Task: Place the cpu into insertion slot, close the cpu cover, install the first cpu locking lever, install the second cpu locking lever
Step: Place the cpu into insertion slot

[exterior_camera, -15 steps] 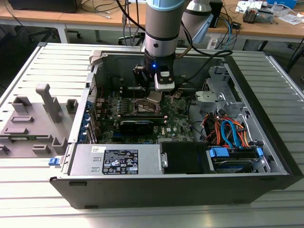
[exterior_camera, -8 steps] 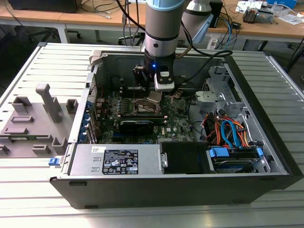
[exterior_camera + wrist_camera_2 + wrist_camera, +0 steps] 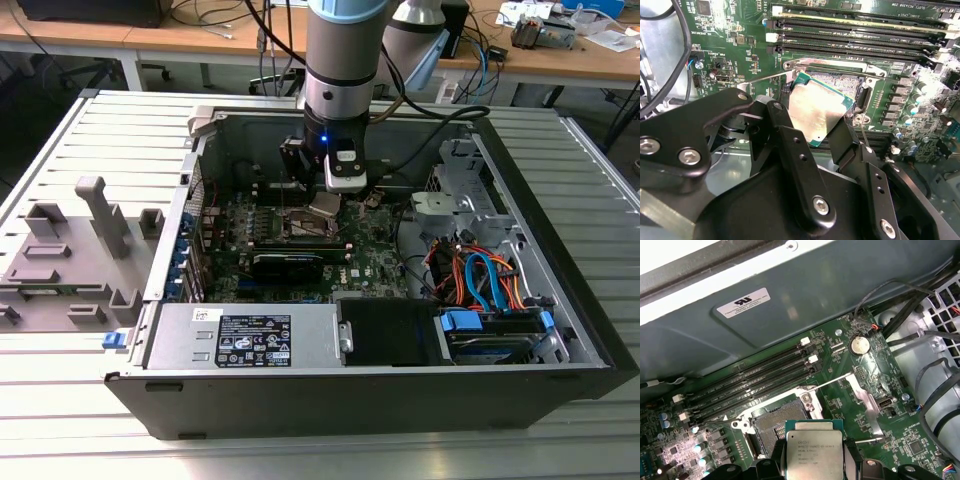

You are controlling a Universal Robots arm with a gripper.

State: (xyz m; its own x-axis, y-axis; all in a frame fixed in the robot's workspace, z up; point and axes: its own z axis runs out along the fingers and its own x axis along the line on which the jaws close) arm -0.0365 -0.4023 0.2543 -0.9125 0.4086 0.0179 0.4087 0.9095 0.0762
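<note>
My gripper (image 3: 816, 122) is shut on the cpu (image 3: 817, 112), a flat square chip with a silvery top, pinched by its edges between two black fingers (image 3: 790, 145). In both wrist views the chip hangs tilted just above and beside the insertion slot (image 3: 840, 80), whose dark centre lies uncovered inside a silver rim. The first wrist view shows the cpu (image 3: 813, 452) over the near edge of the insertion slot (image 3: 775, 422). The cpu cover (image 3: 867, 405) stands swung open beside the socket, with thin wire levers (image 3: 832, 382) raised. In the exterior view the gripper (image 3: 325, 205) is low inside the case.
Long black memory slots (image 3: 755, 382) run just beyond the socket. A black graphics card (image 3: 290, 262) lies near it. Cable bundles (image 3: 480, 280) and a drive cage fill the exterior view's right of the open computer case (image 3: 560, 240). A grey fixture (image 3: 70, 250) stands outside it.
</note>
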